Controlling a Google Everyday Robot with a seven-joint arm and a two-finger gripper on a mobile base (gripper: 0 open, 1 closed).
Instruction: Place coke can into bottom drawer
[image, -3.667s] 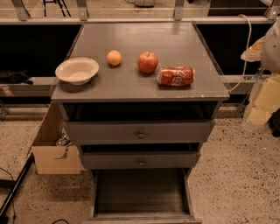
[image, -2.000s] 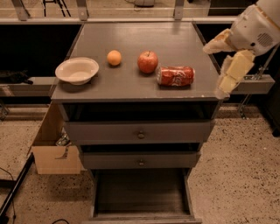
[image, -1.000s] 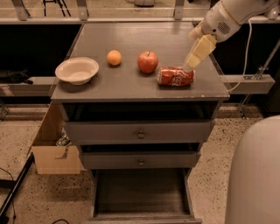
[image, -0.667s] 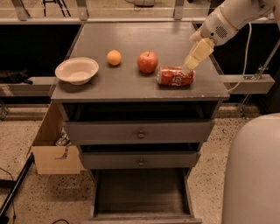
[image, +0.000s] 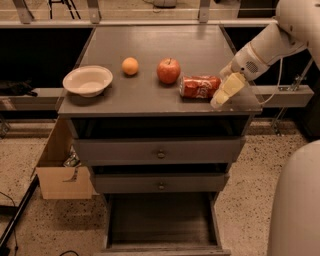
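The coke can (image: 200, 86) lies on its side on the grey cabinet top (image: 150, 50), right of a red apple (image: 169, 70). My gripper (image: 223, 93) hangs just right of the can's right end, low over the top near its front right corner, with pale yellow fingers (image: 227, 88) pointing down-left. The bottom drawer (image: 160, 225) is pulled out at the foot of the cabinet and its dark floor is bare.
A white bowl (image: 88, 80) and an orange (image: 130, 66) sit on the left half of the top. Two upper drawers (image: 160, 150) with knobs are partly open. A cardboard box (image: 62, 172) stands left of the cabinet. My white arm body (image: 295, 200) fills the lower right.
My gripper has come down and forward from above the can to its right end, close to the cabinet top. The can has not moved.
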